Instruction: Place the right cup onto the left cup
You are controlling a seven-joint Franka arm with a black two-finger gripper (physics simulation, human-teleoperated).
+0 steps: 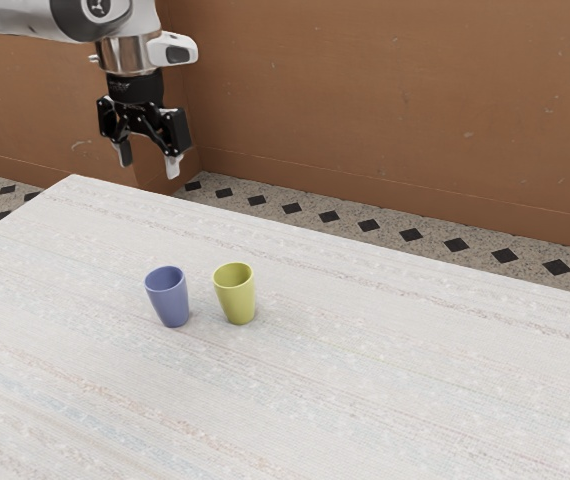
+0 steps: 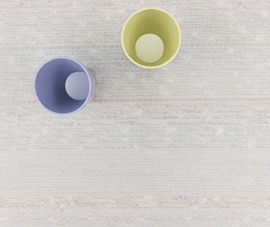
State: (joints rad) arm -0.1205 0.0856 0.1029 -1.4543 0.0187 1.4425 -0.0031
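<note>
Exterior view: holding nothing, with tool (image 1: pixel 149 166) spread wide; likely at approach to upright yellow tapered cup (image 1: pixel 238 304), presumably the right one, near upright blue tapered cup (image 1: pixel 172 306) on pale woven worktop (image 1: pixel 385 380); next, travel over, descend, grip.

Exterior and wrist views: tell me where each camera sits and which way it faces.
Exterior view: at the arm's side, angled down across the table; the arm's end and open gripper show at upper left.
Wrist view: on the arm's hand, facing nearly straight down into the cups.
Shared: the tabletop, the blue cup and the yellow-green cup, both upright.
</note>
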